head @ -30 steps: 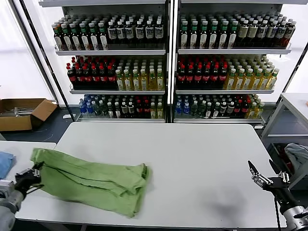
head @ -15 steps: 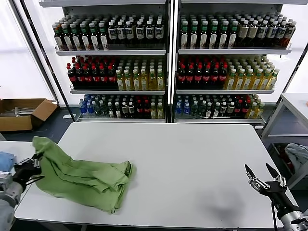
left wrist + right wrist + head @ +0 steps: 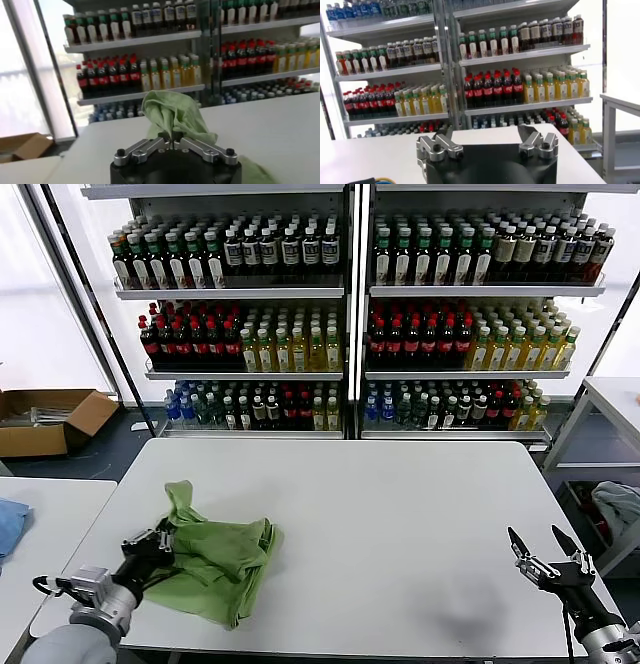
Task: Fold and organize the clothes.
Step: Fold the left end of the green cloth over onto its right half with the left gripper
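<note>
Left hand: my left hand (image 3: 158, 540) is clamped tight on a pinch of the green shirt (image 3: 215, 552); in the left wrist view the two black fingers (image 3: 165, 136) meet with fabric bunched up between them.
Shirt, position: it lies on the white surface (image 3: 400, 524), toward its near left corner, with my left hand at its left side.
Shirt, look: light green, soft and thin, crumpled into a loose heap with a rumpled peak (image 3: 172, 112) rising above the grip and a flatter fold spreading out to the right.
Shirt, hidden: I can't make out collar, buttons or any print; they are folded inside or turned away.
Right hand: my right hand (image 3: 545, 556) hovers low near the surface's near right corner, fingers spread wide apart and holding nothing.
Surface: smooth, matte white, with rounded corners.
Blue cloth: a bit of blue cloth (image 3: 10, 524) lies on the neighbouring table at far left, cut off by the frame.
Shelves: rows of bottles (image 3: 250, 334) fill the shelves behind, their labels too small to read.
</note>
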Motion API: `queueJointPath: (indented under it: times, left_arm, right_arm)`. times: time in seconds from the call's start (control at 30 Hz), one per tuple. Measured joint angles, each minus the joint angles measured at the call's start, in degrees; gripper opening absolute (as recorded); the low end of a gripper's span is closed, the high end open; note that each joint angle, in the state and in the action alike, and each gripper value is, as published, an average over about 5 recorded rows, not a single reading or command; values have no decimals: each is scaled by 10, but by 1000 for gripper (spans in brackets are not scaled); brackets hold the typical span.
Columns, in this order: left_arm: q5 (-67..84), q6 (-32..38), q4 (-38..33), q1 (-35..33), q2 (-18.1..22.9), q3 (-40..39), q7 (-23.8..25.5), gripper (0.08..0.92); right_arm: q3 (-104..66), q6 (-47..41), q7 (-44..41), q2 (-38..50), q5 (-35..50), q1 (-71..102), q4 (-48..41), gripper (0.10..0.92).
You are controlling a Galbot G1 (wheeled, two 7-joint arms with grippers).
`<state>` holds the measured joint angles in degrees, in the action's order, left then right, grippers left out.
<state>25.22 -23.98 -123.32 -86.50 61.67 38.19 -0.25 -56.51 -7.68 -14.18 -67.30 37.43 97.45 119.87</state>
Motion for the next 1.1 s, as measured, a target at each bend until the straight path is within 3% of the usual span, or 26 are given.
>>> queueJointPath:
  times: [0.3,0.4,0.8,1.1]
  left_arm:
    - [-30,-4,9,-1,57,-70,2,105]
    - [-41,-6,17,-3,74,-88,6,144]
    - [-58,-15,16,-8,118,-148,-2,478]
    - [-4,-10,-18,-8,121,-164,-13,738]
  right_arm:
    - [0,0,0,-1,-1,-2,-5,823]
    - [2,0,0,-2,-2,-4,-8,823]
    - [13,0,0,-6,-8,-11,-13,823]
    - [9,3,-1,-6,-7,-6,-12,823]
